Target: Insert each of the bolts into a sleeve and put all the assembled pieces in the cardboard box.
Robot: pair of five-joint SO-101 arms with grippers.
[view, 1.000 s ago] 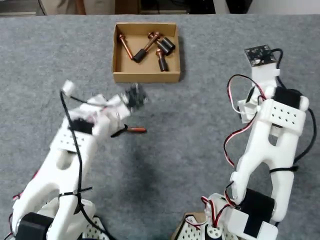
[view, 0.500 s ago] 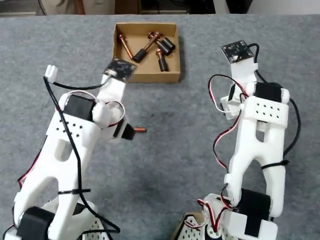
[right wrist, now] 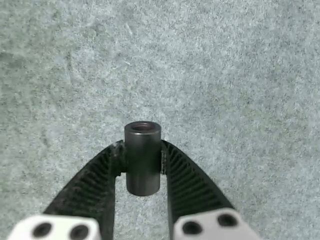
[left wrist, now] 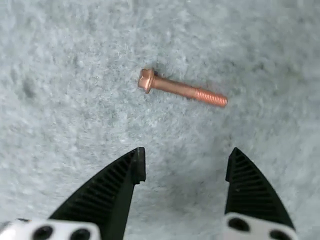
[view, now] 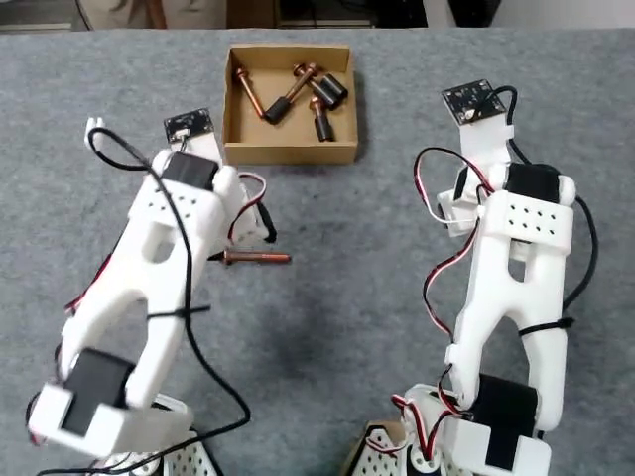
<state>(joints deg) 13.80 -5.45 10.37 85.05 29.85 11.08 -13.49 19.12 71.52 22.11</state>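
Observation:
A copper bolt (view: 256, 258) lies loose on the grey felt, partly under my left arm (view: 169, 228). In the left wrist view the bolt (left wrist: 182, 90) lies flat just beyond my left gripper (left wrist: 187, 159), which hangs open above the felt with nothing between its fingers. My right gripper (right wrist: 142, 150) is shut on a black sleeve (right wrist: 142, 159), held upright with its bore facing up, over bare felt. The right arm (view: 516, 248) stands at the table's right. The cardboard box (view: 290, 152) sits at the back centre and holds several bolt-and-sleeve pieces (view: 327, 91).
Grey felt covers the whole table. Open felt lies between the two arms and in front of the box. Red and black wires loop off both arms.
My left arm has swung and turned over the bolt, its wrist end shifting left, so more of the bolt shows. The right arm shifted slightly left early on. The bolt stayed put.

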